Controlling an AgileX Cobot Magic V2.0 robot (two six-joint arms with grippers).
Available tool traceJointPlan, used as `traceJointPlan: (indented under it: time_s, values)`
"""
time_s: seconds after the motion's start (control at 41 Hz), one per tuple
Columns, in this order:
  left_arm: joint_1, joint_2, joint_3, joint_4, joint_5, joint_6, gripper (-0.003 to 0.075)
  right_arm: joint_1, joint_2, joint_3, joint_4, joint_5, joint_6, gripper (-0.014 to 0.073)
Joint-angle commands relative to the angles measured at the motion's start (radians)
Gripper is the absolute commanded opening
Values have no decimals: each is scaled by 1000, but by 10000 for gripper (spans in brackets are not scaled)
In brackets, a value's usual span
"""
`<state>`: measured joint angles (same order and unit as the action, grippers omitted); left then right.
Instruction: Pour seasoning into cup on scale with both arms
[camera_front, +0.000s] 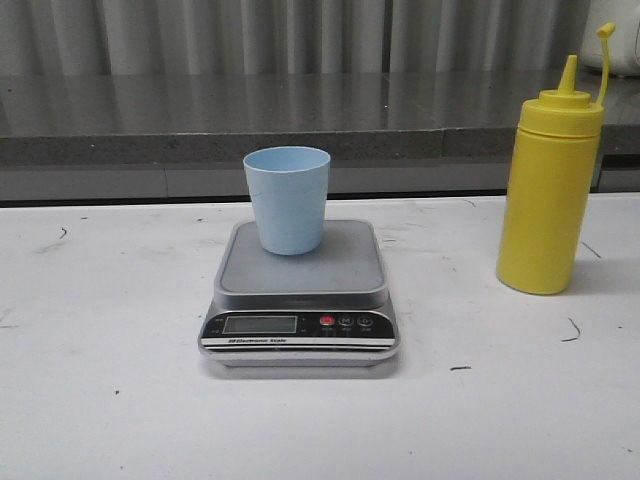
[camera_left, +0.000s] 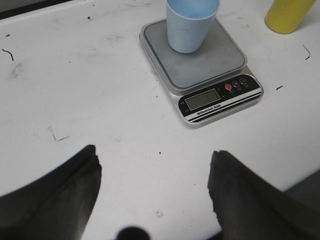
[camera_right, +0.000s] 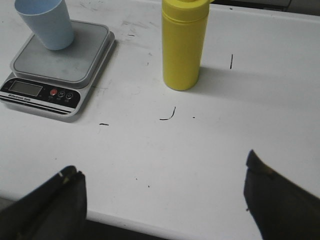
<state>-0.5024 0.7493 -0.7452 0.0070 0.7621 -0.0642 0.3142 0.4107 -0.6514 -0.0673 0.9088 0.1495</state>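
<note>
The pale blue cup (camera_front: 287, 198) stands upright on the silver-grey scale (camera_front: 300, 296) in the middle of the table; both show again in the left wrist view as cup (camera_left: 191, 25) and scale (camera_left: 210, 75). The yellow seasoning bottle (camera_front: 549, 190) stands upright to the scale's right, its cap hanging off the nozzle. My left gripper (camera_left: 155, 167) is open over bare table, well short of the scale. My right gripper (camera_right: 162, 172) is open near the table's front edge, apart from the seasoning bottle (camera_right: 183, 44) and the scale (camera_right: 60, 67). Neither arm appears in the front view.
A grey ledge (camera_front: 300, 120) runs along the back of the white table (camera_front: 120, 400). Small dark scuff marks (camera_front: 572, 330) dot the tabletop. A white object (camera_front: 625, 40) sits at the back right, behind the bottle.
</note>
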Motion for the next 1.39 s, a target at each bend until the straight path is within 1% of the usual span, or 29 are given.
traceJointPlan:
  time_s: [0.0,0.049,0.098,0.146,0.171,0.195,0.269,0.317,0.366,0.464,0.537,0.757,0.83,0.879,1.001,1.147,1.269,1.367]
  values:
    - [-8,-3,-26,-2,-67,-1,459,1,6,-30,-3,-84,-14,616]
    - [-8,-3,-26,-7,-67,-1,459,1,6,-30,-3,-88,-14,563]
    - [-8,-3,-26,-7,-64,-1,457,1,6,-30,-3,-93,-14,468]
    - [-8,-3,-26,-7,-64,-1,434,1,6,-30,-3,-93,-14,322]
    - [-8,-3,-26,-7,-62,-1,412,1,6,-30,-3,-93,-14,262]
    - [-8,-3,-26,-7,-57,-1,370,1,6,-30,-3,-90,-14,185]
    - [-8,-3,-26,0,-59,-1,252,1,6,-30,-2,-72,-14,15]
    - [-8,-3,-26,0,-59,-1,187,1,6,-30,-2,-69,-14,-77]
    - [-8,-3,-26,0,-59,-1,138,1,6,-30,-2,-69,-14,-62]
    - [-8,-3,-26,0,-59,-1,36,1,6,-30,-2,-69,-14,-69]
    - [-8,-3,-26,0,-59,-1,-19,1,6,-30,-2,-69,-14,-69]
    - [-8,-3,-26,0,-59,-1,-20,1,6,-30,-2,-69,-14,-69]
    - [-1,-34,-7,1,-79,1,-20,1,6,-30,-2,-68,-14,-69]
    - [29,-68,16,21,-123,7,-20,0,6,-30,-2,-67,-14,-69]
    - [147,-186,120,26,-291,7,-20,0,6,-30,-2,-62,-14,-69]
    - [301,-368,308,26,-504,7,-20,0,6,-30,-1,-62,-14,-69]
    - [395,-532,461,26,-589,7,-20,0,6,-30,-1,-62,-14,-69]
    - [439,-629,559,26,-627,7,-20,0,6,-30,-1,-62,-14,-69]
